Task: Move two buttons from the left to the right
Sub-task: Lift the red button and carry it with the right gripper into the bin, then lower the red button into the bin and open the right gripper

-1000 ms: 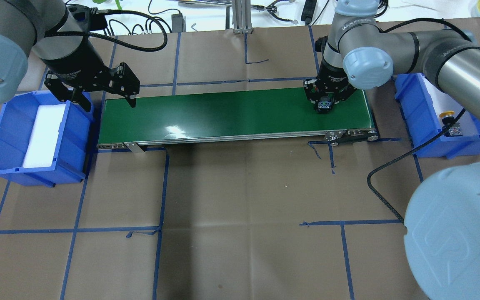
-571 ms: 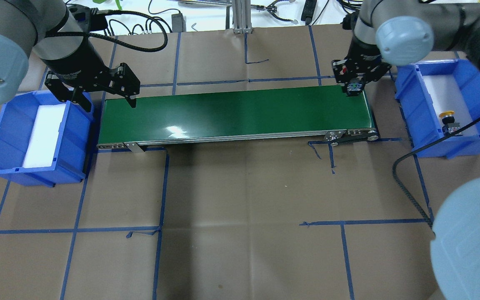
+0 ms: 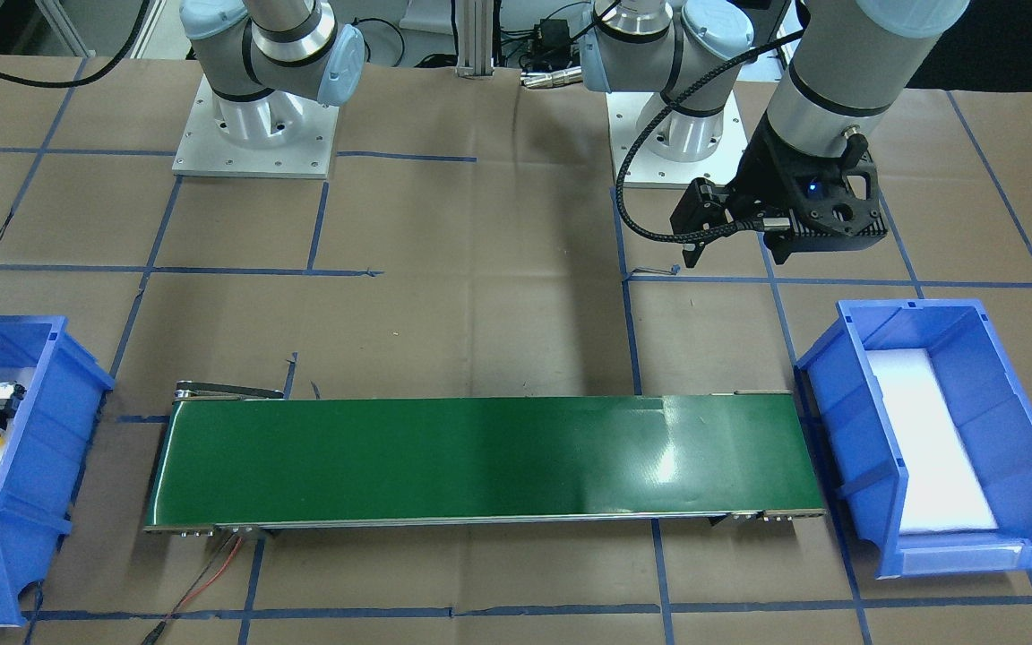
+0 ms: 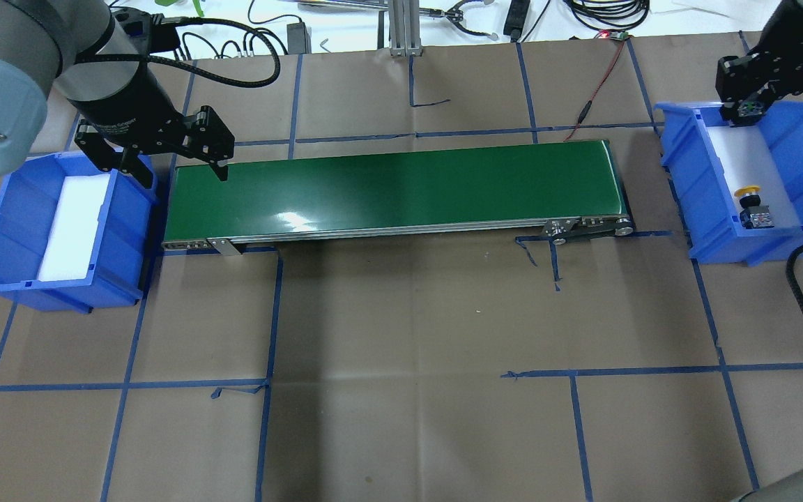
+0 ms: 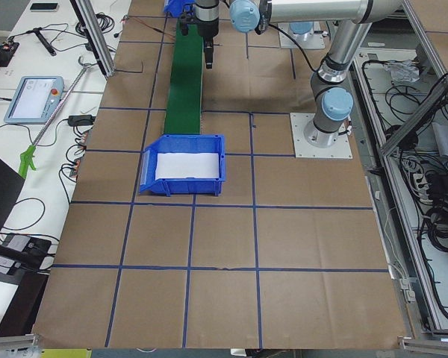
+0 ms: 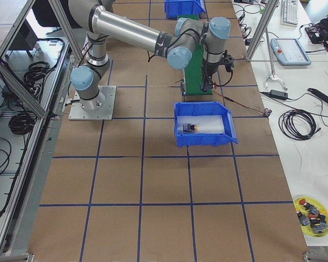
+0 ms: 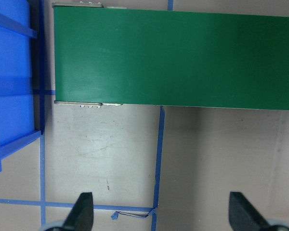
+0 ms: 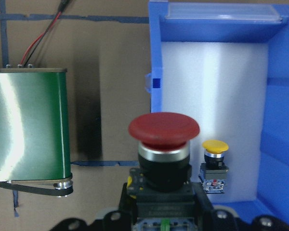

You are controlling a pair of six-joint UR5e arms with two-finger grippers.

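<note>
Now: R gripper (image 4: 748, 111) clamped on red button (image 8: 164, 132), held high by far end of R blue bin (image 4: 795, 146). Yellow button (image 4: 748, 191) lies in that bin on white liner, toward near end. L gripper (image 4: 182, 172) jaws wide apart, over L end of green belt (image 4: 394, 188), beside L bin (image 4: 11, 209).

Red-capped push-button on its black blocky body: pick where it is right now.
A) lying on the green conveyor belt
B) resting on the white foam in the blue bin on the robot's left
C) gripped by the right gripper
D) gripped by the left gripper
C: in the right wrist view the red-capped push-button sits clamped in the right gripper, with the yellow-capped push-button lying in the blue plastic bin beyond it.
</note>
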